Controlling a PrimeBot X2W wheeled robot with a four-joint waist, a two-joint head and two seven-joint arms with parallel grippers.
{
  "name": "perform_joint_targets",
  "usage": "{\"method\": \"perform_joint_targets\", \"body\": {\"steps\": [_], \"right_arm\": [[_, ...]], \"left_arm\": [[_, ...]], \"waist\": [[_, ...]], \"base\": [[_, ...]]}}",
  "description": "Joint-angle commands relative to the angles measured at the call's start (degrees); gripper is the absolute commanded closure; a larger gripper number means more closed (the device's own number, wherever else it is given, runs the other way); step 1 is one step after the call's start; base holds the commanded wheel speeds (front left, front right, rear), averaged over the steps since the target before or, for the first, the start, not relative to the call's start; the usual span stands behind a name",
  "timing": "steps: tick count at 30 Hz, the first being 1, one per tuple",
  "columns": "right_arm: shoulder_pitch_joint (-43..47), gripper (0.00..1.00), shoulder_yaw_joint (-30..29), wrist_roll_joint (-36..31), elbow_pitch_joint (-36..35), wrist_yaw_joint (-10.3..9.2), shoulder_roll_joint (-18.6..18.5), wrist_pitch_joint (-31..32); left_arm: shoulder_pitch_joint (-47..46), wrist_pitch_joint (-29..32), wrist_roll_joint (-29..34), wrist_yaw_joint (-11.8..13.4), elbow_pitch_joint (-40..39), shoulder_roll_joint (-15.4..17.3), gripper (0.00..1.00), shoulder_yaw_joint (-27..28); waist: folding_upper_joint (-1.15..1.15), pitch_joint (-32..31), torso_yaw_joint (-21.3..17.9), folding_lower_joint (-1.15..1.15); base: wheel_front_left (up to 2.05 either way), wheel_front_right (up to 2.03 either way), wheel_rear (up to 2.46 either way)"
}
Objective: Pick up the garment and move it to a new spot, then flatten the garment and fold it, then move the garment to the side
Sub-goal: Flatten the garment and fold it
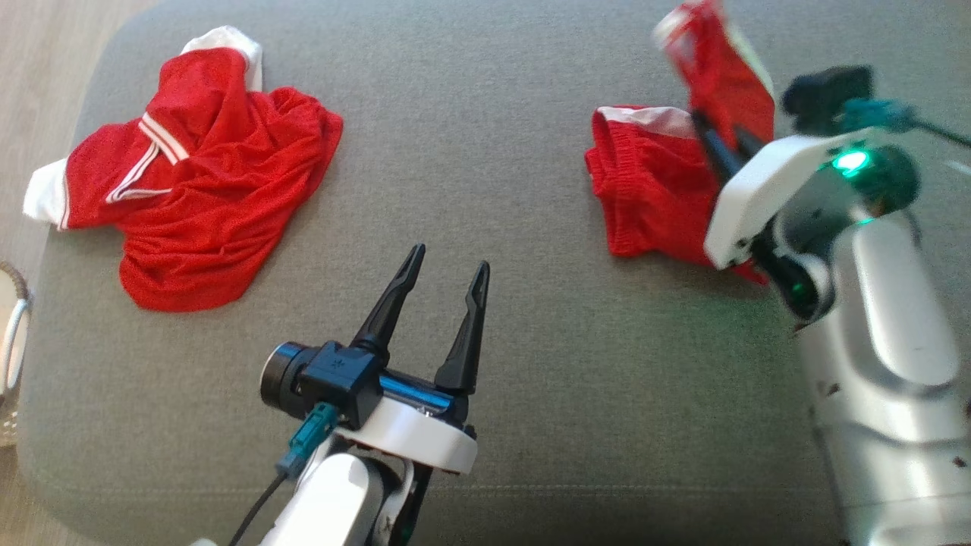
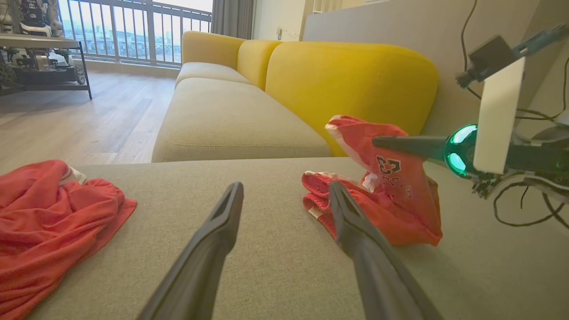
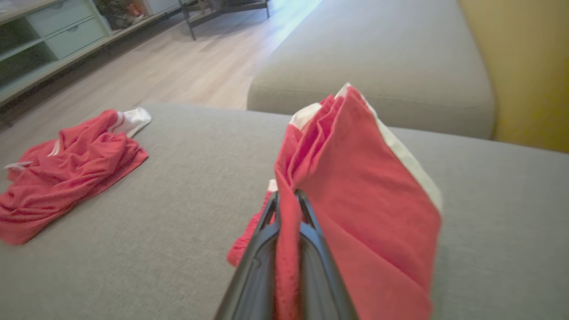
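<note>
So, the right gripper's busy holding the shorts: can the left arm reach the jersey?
Probably yes. The left gripper is open and holds nothing, and just bare cushion lies between it and the jersey, which sits off to its left.

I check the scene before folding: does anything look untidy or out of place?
The red shorts hang bunched from the shut right gripper, partly lifted off the grey cushion. The red jersey lies crumpled at the cushion's left edge.

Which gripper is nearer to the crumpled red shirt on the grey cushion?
Left. The left gripper is open, right of the shirt, apart from it. The right gripper is farther right, shut on the red shorts.
</note>
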Motion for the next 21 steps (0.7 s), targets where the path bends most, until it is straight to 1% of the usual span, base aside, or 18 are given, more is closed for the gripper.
{"method": "perform_joint_targets", "body": {"steps": [1, 2, 6, 7, 8, 9, 11, 13, 15, 18, 21], "right_arm": [[-0.24, 1.0, 3.12, 1.91, -0.45, -0.02, 0.93, -0.73], [-0.24, 1.0, 3.12, 1.91, -0.45, -0.02, 0.93, -0.73], [0.84, 1.0, 6.89, 4.25, 4.11, -0.02, 0.94, -2.8], [0.97, 0.73, 7.78, 5.17, 5.01, -0.02, 0.94, -3.67], [1.05, 0.04, 8.86, 6.44, 5.54, -0.02, 0.94, -4.84], [1.17, 0.0, 9.88, 8.03, 5.88, -0.02, 0.94, -6.01], [1.54, 0.0, 11.46, 10.03, 6.43, -0.02, 0.94, -7.74], [2.05, 0.0, 11.62, 11.82, 6.33, -0.02, 0.94, -9.61], [2.72, 0.0, 11.08, 11.84, 5.61, -0.02, 0.94, -11.68], [4.34, 0.0, 8.85, 10.52, 3.4, -0.02, 0.95, -14.93], [6.65, 0.0, 4.71, 4.82, 0.04, -0.02, 0.95, -18.61]], "left_arm": [[-0.96, -0.29, -0.57, 0.26, -2.12, 0.01, 0.0, 1.21], [-0.96, -0.29, -0.57, 0.26, -2.12, 0.01, 0.0, 1.21], [-1.62, -0.29, -1.33, 0.47, -2.2, 0.01, 0.0, 0.66], [-1.72, -0.29, -1.52, 0.61, -2.3, 0.01, 0.0, 0.58], [-1.77, -0.29, -1.65, 0.72, -2.35, 0.01, 0.0, 0.51], [-1.79, -0.29, -1.72, 0.82, -2.33, 0.01, 0.0, 0.47], [-1.75, -0.29, -1.83, 1.0, -2.27, 0.01, 0.0, 0.52], [-1.53, -0.29, -1.79, 1.18, -2.2, 0.01, 0.0, 0.68], [-1.02, -0.29, -1.63, 1.38, -2.14, 0.01, 0.0, 1.11], [0.0, -0.29, -1.38, 1.7, -2.48, 0.01, 0.0, 2.14], [1.32, -0.29, -1.12, 2.09, -3.2, 0.01, 0.0, 3.72]], "waist": [[0.0, 0.56, 0.73, 0.0], [0.0, 0.56, 0.73, 0.0], [0.0, 1.05, 1.83, 0.0], [0.0, 1.07, 2.02, 0.0], [0.0, 1.07, 2.19, 0.0], [0.0, 1.04, 2.33, 0.0], [0.0, 0.87, 2.44, 0.0], [0.0, 0.46, 2.35, 0.0], [0.0, -0.18, 1.94, 0.0], [0.0, -1.26, 1.05, 0.0], [0.0, -2.4, -0.11, 0.0]], "base": [[0.0, 0.0, 0.0], [0.0, 0.0, 0.0], [0.0, 0.0, 0.0], [0.0, 0.0, 0.0], [0.0, 0.0, 0.0], [0.0, 0.0, 0.0], [0.0, 0.0, 0.0], [0.0, 0.0, 0.0], [0.0, 0.0, 0.0], [0.0, 0.0, 0.0], [0.0, 0.0, 0.0]]}}
